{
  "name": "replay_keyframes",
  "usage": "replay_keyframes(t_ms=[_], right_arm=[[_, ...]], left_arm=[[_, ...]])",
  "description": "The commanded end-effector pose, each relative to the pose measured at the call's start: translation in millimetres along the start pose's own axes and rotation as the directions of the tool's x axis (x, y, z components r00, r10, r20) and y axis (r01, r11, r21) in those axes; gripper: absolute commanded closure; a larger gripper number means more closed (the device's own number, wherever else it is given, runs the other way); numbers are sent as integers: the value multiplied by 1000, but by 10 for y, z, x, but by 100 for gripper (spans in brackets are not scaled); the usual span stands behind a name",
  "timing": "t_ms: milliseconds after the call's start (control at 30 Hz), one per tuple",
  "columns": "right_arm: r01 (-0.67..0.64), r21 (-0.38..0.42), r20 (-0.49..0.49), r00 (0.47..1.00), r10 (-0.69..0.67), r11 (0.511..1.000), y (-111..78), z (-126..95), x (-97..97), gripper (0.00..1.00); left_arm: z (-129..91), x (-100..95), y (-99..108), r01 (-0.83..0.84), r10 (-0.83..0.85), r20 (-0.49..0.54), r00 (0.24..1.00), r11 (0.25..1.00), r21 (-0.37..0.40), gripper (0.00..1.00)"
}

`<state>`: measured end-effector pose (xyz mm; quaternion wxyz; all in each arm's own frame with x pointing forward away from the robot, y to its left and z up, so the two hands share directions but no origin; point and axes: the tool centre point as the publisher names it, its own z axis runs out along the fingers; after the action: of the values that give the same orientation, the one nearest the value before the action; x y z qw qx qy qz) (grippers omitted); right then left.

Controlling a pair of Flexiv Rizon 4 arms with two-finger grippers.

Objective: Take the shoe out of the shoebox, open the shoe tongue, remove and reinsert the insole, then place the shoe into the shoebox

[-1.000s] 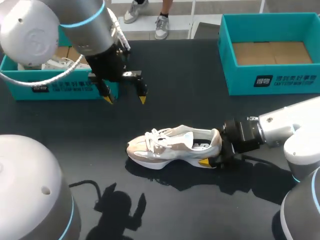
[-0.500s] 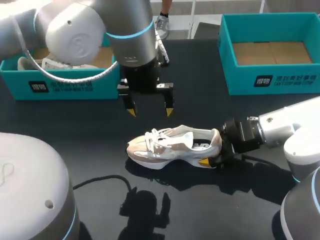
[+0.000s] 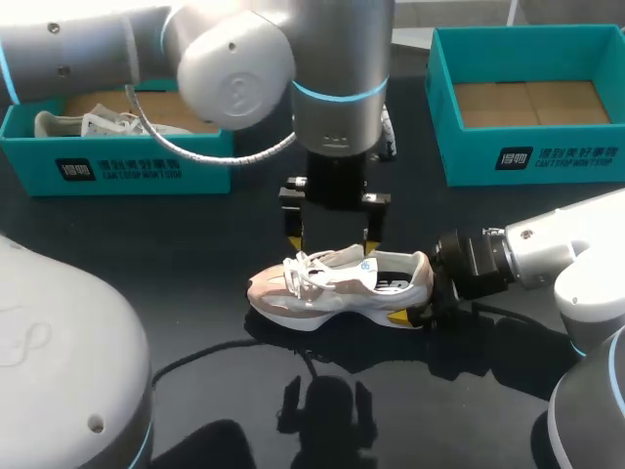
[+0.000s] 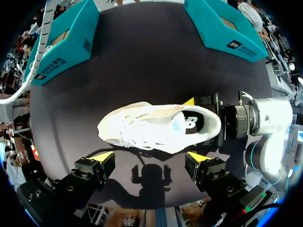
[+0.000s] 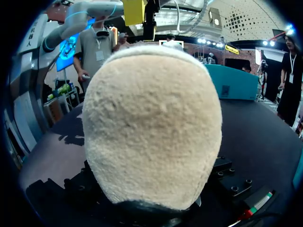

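Shoe out on surface, held at heel

- Shoe: white and beige sneaker, upright on its sole near the middle of the dark surface. Toe toward the left arm's side, heel toward the right arm. Laces in place. A dark insole shows through the collar opening.
- Right pincer: comes in low from the right, fingers on either side of the heel. One yellow tip shows at the near side of the sole in the head view, and the other at the far side in the left wrist view. It is closed on the heel. The right wrist view is filled by the beige heel cup pressed close.
- Left pincer: hangs over the shoe, pointing down, fingers spread wide along the shoe's length. It grips nothing, and its tips are clear of the upper.
- Left-hand shoebox: teal, at the far left of the surface, with a second shoe lying inside.
- Right-hand shoebox: teal, at the far right, with its brown cardboard floor showing. Both boxes stand well apart from the shoe.
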<state>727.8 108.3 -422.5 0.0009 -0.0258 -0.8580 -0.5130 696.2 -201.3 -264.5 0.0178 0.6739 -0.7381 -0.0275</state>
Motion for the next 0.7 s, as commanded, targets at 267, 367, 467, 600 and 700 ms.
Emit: replay_keyframes(t_ms=[267,367,467,600,700], right_arm=[[0,4,1,1000,0,1000,4,15,-1,100],[0,4,1,1000,0,1000,4,15,-1,100],[0,4,1,1000,0,1000,4,15,-1,100],[0,4,1,1000,0,1000,4,15,-1,100],[0,4,1,1000,0,1000,4,15,-1,100]], left_arm=[[224,251,-45,54,-59,197,979,998,32,0],[283,282,-83,55,-58,209,976,998,22,0],[333,341,-120,63,-73,230,970,997,53,0],[403,427,-173,61,-76,237,969,996,72,0],[462,486,-210,59,-75,249,966,996,74,0]])
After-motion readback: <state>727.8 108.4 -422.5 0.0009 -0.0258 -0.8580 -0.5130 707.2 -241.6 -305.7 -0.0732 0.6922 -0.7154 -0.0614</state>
